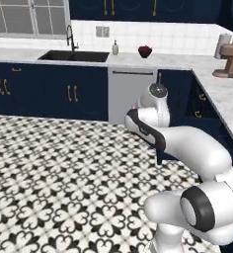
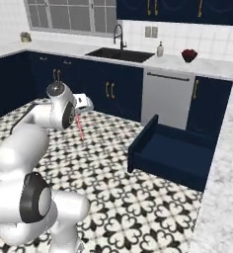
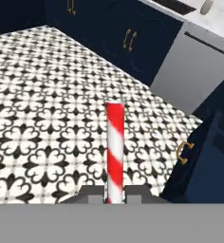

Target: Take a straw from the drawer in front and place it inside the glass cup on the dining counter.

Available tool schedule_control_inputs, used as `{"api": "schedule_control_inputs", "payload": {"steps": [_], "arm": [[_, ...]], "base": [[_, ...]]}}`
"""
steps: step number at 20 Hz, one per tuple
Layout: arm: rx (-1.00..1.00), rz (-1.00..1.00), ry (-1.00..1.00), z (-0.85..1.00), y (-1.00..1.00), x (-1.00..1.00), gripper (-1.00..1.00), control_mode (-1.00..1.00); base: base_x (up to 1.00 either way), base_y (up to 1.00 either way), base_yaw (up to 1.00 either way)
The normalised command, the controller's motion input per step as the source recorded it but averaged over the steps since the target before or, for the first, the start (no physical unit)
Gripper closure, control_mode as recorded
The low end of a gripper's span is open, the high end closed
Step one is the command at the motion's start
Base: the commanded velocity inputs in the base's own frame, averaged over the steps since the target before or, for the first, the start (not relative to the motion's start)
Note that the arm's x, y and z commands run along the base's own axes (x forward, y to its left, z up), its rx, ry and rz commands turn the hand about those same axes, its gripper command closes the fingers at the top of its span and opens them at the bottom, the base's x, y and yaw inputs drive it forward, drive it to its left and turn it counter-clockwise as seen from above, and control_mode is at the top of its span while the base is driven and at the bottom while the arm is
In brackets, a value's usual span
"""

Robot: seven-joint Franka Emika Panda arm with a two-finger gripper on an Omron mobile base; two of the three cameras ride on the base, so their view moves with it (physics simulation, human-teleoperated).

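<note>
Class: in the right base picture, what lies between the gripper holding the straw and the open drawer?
Bare patterned floor tiles; nothing stands between the gripper, shut on the straw, and the drawer.

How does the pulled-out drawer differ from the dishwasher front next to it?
The drawer is navy and stands pulled out over the floor, its box open at the top; the dishwasher front is grey and sits flush in the cabinet run. The drawer's handle is small and gold; the dishwasher's is a long dark bar. Both sit below the marble worktop.
</note>
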Motion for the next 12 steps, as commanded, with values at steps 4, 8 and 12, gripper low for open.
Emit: {"api": "schedule_control_inputs", "payload": {"steps": [4,8,12], "arm": [[0.0,0.0,0.0,0.0,0.0,0.0,1.0,1.0],[0.0,0.0,0.0,0.0,0.0,0.0,1.0,1.0],[0.0,0.0,0.0,0.0,0.0,0.0,1.0,1.0]], "base": [[0.21,0.69,0.72],[0.27,0.67,0.66],[0.26,0.71,0.59]]}}
